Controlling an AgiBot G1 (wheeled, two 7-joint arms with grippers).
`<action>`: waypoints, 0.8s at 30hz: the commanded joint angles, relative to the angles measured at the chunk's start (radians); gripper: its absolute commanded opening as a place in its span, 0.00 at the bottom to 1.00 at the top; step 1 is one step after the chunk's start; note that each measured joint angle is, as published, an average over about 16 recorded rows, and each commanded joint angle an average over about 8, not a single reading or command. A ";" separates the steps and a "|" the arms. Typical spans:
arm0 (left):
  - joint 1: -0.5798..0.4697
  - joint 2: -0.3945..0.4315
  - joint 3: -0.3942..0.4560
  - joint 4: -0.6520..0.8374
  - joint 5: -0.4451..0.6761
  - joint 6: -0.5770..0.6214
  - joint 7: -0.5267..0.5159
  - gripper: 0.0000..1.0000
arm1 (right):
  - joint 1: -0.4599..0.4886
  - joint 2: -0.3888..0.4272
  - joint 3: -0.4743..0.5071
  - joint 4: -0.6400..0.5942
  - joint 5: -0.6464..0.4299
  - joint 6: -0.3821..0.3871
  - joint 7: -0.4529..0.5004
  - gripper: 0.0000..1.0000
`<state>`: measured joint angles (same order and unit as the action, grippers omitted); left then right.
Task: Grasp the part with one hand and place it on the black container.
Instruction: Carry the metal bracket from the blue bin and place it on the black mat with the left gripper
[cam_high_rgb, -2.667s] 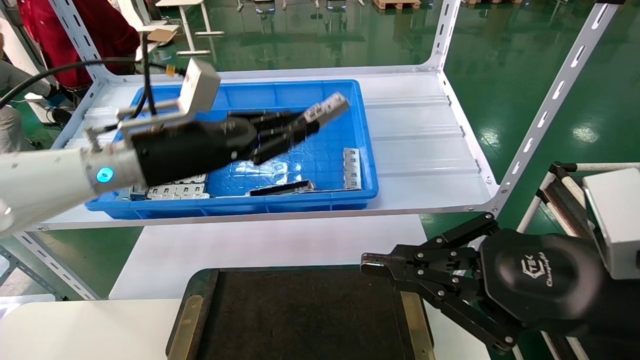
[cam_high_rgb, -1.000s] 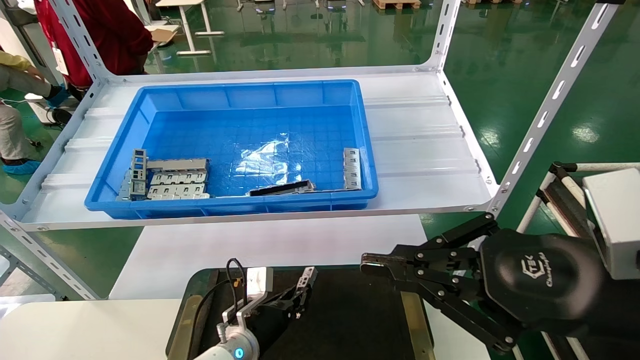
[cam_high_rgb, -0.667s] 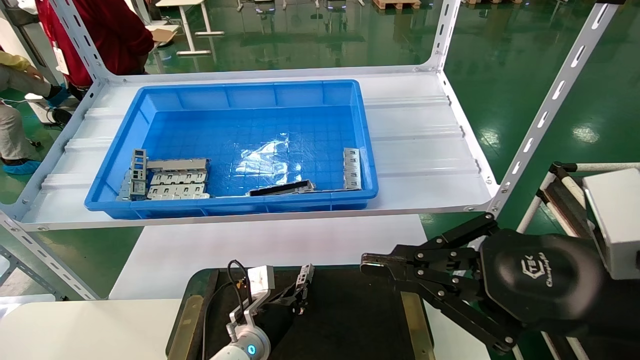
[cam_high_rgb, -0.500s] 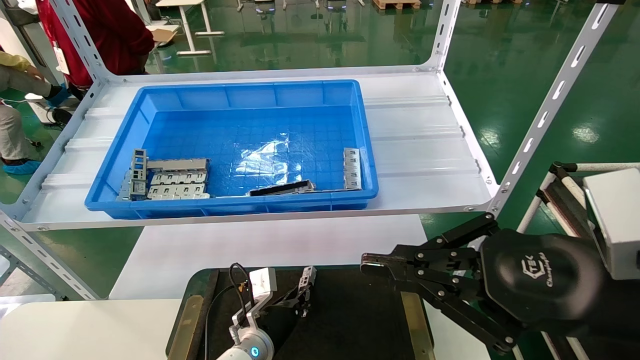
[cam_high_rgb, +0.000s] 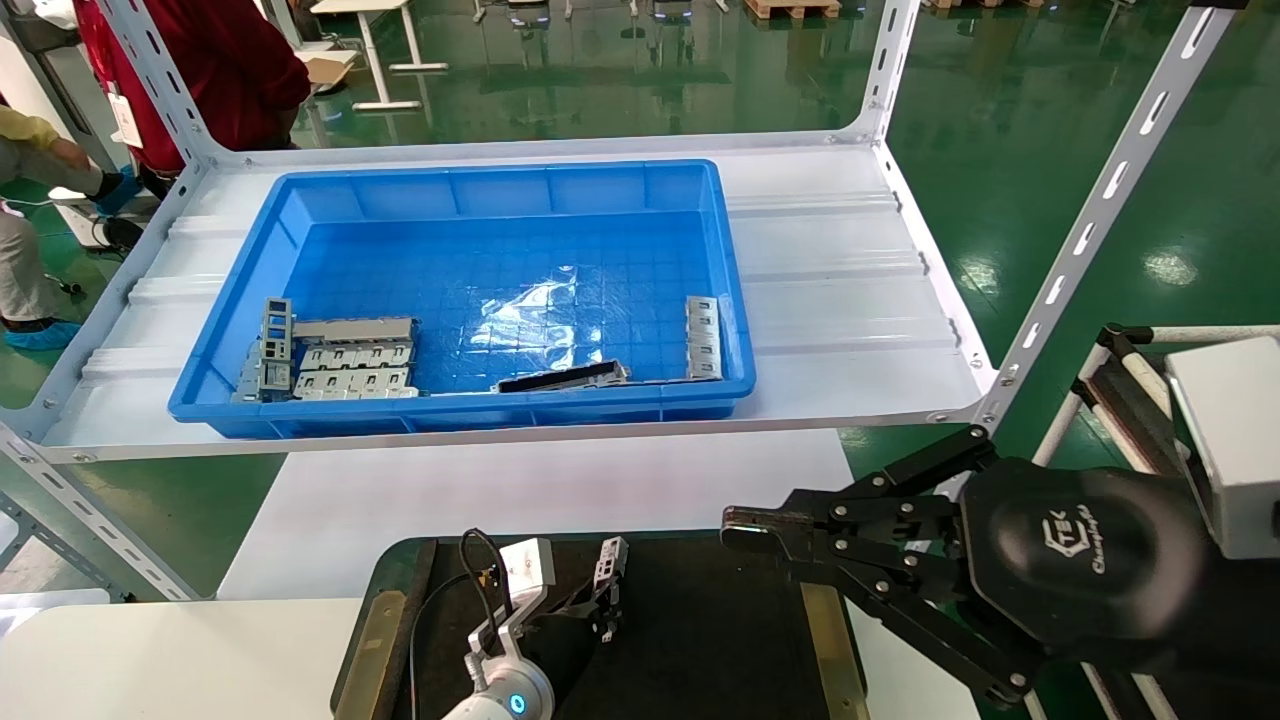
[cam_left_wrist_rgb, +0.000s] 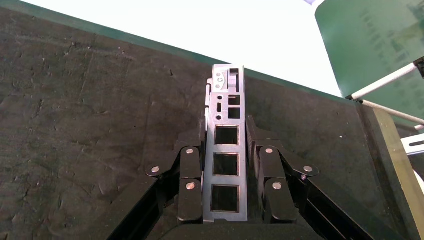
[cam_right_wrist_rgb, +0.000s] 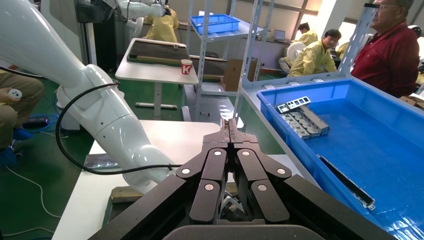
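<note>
Fingers (cam_left_wrist_rgb: 190, 172) of the left hand (cam_left_wrist_rgb: 227, 150) are clenched on both long sides of the part (cam_left_wrist_rgb: 226, 150), holding it lengthwise over the far portion of the black container (cam_high_rgb: 700, 640), low enough, in my judgement, for a controlled set-down rather than a drop. The right hand (cam_high_rgb: 745, 528), fingers pressed together on nothing, is parked at the container's right edge.

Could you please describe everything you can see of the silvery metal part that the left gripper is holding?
The silvery metal box-section part is a narrow bar with three large rectangular cut-outs in a row and smaller openings near its far end. The black left gripper clamps it on both long sides, above the wide matte black tray. Its free end points towards the tray's far edge. Whether it touches the tray cannot be told.
</note>
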<state>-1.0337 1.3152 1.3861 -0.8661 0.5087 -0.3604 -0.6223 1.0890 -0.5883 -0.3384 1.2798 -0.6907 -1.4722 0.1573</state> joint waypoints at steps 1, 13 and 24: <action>-0.008 -0.002 0.021 -0.012 -0.040 -0.018 0.020 0.51 | 0.000 0.000 0.000 0.000 0.000 0.000 0.000 0.66; -0.048 -0.014 0.093 -0.081 -0.200 -0.092 0.102 1.00 | 0.000 0.000 0.000 0.000 0.000 0.000 0.000 1.00; -0.069 -0.022 0.106 -0.112 -0.236 -0.108 0.122 1.00 | 0.000 0.000 -0.001 0.000 0.000 0.000 0.000 1.00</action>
<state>-1.1021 1.2884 1.4903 -0.9847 0.2830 -0.4657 -0.5008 1.0892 -0.5880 -0.3390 1.2798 -0.6903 -1.4719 0.1570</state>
